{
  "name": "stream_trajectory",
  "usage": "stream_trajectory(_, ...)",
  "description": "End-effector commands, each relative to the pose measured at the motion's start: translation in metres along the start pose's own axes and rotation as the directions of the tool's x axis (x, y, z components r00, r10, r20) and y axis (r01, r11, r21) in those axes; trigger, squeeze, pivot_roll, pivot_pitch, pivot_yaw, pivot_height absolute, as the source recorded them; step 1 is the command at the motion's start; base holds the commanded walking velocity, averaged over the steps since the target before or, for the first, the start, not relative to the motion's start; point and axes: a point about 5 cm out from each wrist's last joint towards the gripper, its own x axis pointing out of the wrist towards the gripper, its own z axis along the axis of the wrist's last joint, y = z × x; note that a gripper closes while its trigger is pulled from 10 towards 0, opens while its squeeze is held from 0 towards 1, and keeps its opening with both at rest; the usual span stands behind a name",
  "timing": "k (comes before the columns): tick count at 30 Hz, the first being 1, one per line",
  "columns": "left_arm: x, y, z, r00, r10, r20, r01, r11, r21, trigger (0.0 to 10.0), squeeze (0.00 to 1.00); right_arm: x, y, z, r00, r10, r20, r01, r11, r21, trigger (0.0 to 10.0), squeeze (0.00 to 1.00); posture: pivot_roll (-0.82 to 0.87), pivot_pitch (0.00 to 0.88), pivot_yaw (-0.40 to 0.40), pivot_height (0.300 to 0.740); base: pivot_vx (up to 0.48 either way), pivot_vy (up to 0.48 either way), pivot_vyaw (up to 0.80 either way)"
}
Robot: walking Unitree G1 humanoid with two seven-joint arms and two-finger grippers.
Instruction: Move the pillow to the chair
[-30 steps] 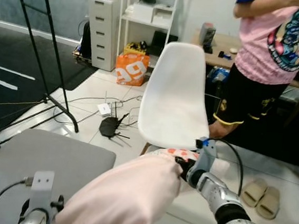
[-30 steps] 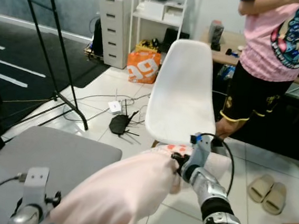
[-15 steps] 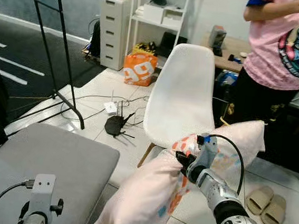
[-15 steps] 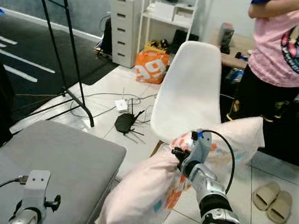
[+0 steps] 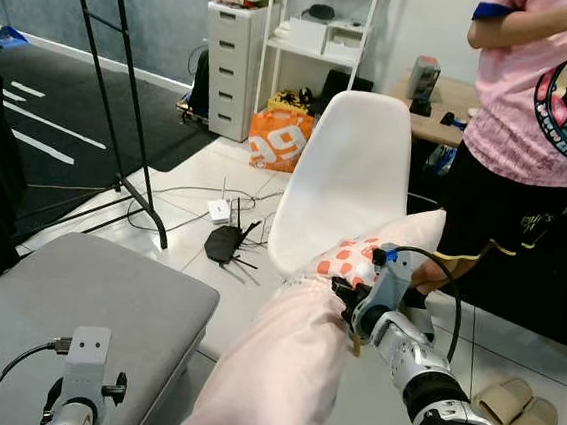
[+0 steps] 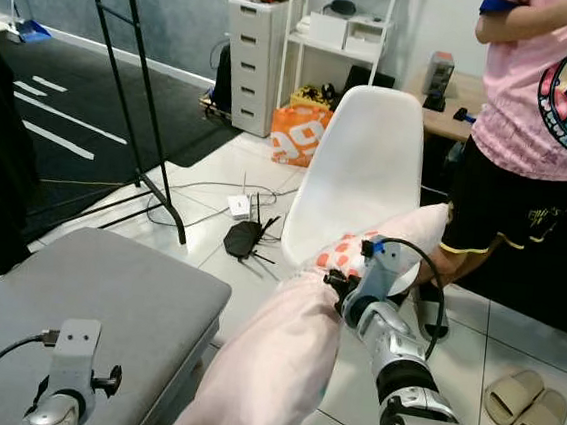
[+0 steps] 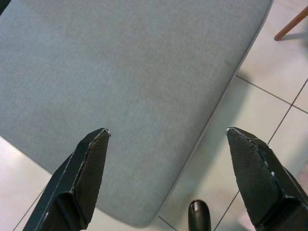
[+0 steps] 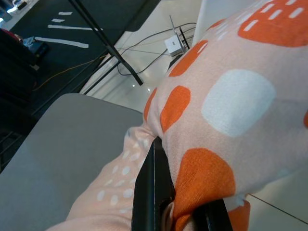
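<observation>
A long pale pink pillow with orange and white spots hangs in the air, pinched at its middle by my right gripper, which is shut on it. Its upper end is in the air in front of the white chair. In the right wrist view the black fingers bite into the spotted pillow. My left gripper is open above the grey cushioned bench, holding nothing; its wrist sits at the lower left.
A person in a pink shirt stands right of the chair by a desk. A black clothes rack, cables and a router lie on the tiled floor left of the chair. Slippers rest at right. Drawers and an orange bag stand behind.
My right gripper has carried the pillow forward toward the chair; its top end now sticks out in the air past the chair's right side and the pillow hangs longer. The camera view shifted slightly.
</observation>
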Motion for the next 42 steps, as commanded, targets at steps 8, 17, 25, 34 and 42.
stream_trajectory(8,0.000,0.001,-0.001,1.000,-0.010,0.001,0.010,1.000,0.020,10.0,0.00,0.002,0.002,0.019,0.997,0.013,0.075,-0.011,0.999,-0.030,10.0,0.00,-0.10,0.053,-0.048,0.740,0.304,0.000,0.00)
stream_trajectory(17,0.000,0.001,0.000,1.000,-0.015,0.003,0.015,1.000,0.023,10.0,0.00,0.003,0.003,0.021,0.996,0.015,0.082,-0.012,0.999,-0.033,10.0,0.00,-0.10,0.056,-0.049,0.740,0.453,0.000,0.00)
stream_trajectory(25,0.000,0.001,0.000,1.000,-0.018,0.002,0.018,0.999,0.027,10.0,0.00,0.002,0.001,0.026,0.995,-0.002,0.097,0.006,0.999,-0.040,10.0,0.00,-0.10,0.058,-0.049,0.740,0.480,0.000,-0.30)
stream_trajectory(34,0.000,0.000,-0.001,1.000,-0.021,-0.003,0.021,0.999,0.030,10.0,0.00,0.002,0.001,0.028,0.995,-0.003,0.104,0.009,0.999,-0.049,10.0,0.00,-0.11,0.048,-0.050,0.740,0.480,0.000,-0.79)
stream_trajectory(42,-0.001,0.000,-0.002,1.000,-0.022,-0.006,0.022,0.999,0.030,10.0,0.00,0.003,0.003,0.029,0.995,0.004,0.104,0.004,0.997,-0.072,10.0,0.00,-0.11,0.047,-0.050,0.740,0.480,0.000,-0.45)
